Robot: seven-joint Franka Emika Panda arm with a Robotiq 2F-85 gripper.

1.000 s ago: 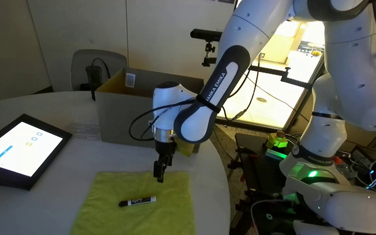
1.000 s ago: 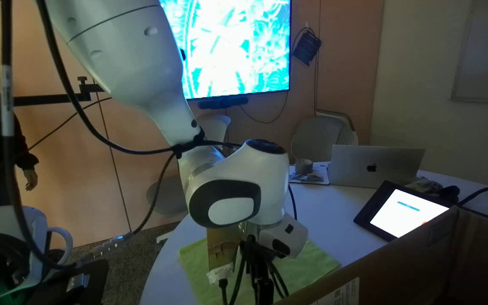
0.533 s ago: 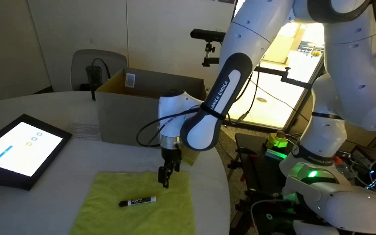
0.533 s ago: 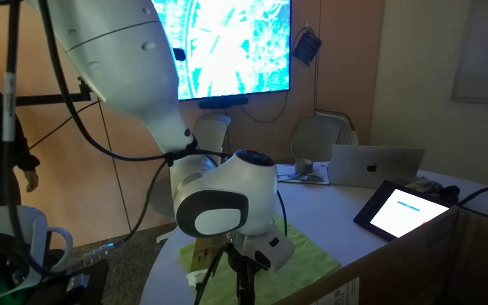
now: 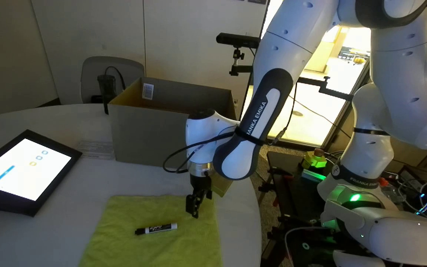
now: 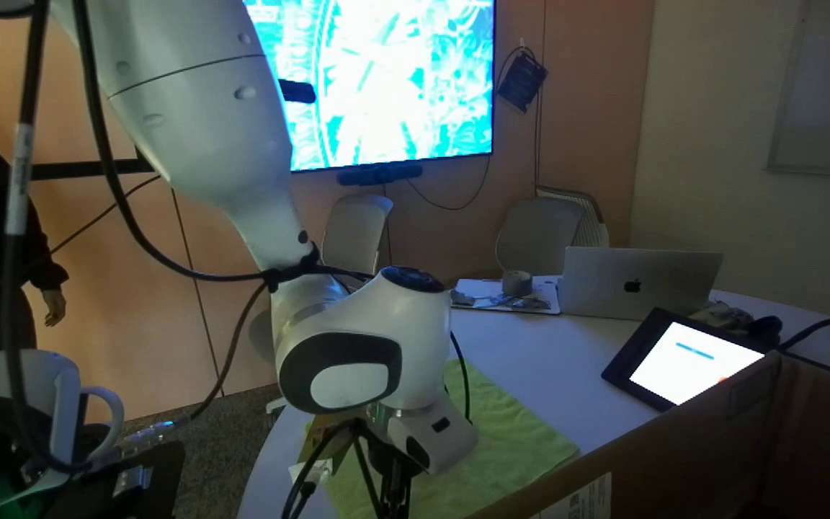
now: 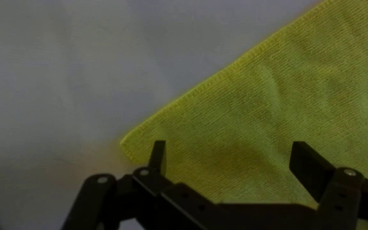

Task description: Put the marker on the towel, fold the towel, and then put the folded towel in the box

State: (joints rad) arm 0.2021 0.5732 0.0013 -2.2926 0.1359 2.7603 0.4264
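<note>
In the wrist view the gripper (image 7: 228,155) has its fingers (image 7: 158,159) wide apart with nothing clamped, and the towel (image 7: 254,102) spreads out below them, one corner at eight o'clock, close to the fingertip at seven. The towel looks soft, thin and limp; it should weigh little and fold without resistance, but could slip along the smooth table (image 7: 59,80) if dragged rather than lifted. The stitched edge, thicker-looking than the middle, seems the surest pinch, best taken just in from that corner. In an exterior view the marker (image 5: 156,228) lies on the towel with its black end toward nine o'clock, the gripper at two o'clock from it, near the towel's corner; whether the tips touch the towel I cannot tell. The marker looks light, rigid and slick, apt to roll, so the fold is best brought over it slowly. The box (image 5: 143,135) stands at twelve o'clock from the towel. In an exterior view the arm (image 6: 361,310) covers part of the towel, and neither marker nor fingers can be made out; what shows of the towel lies flat, with the box at four o'clock.
</note>
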